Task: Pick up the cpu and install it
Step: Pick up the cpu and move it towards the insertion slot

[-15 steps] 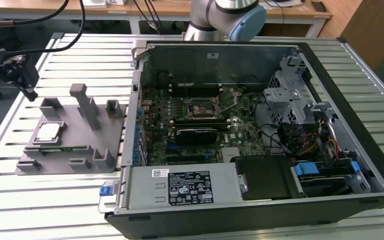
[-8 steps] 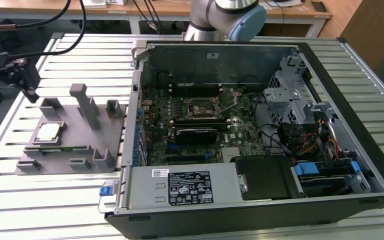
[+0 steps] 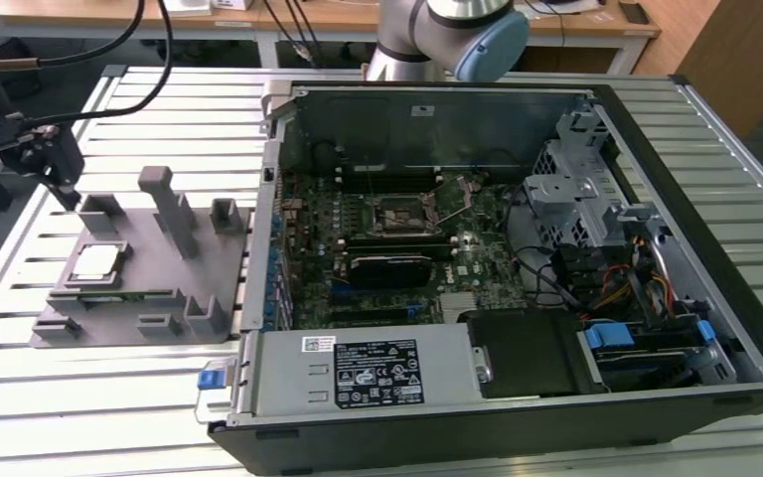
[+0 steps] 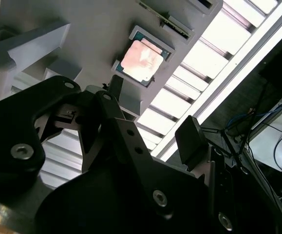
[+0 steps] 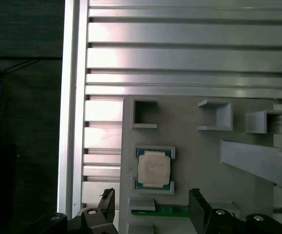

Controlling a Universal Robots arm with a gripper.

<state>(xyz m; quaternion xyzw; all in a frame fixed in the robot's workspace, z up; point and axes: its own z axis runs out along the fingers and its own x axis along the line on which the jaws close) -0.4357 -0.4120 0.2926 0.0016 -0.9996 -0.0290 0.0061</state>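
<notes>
Pincer, spread and empty, hovers at the grey fixture's edge, the cpu lying just beyond in its pocket.

Slatted metal table, grey fixture on it, open computer case beside

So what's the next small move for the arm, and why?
Probably a short shift to centre the gripper over the cpu: its fingers are open and empty, and the cpu lies untouched in the grey fixture, just off the gap between them in the first wrist view.
</notes>
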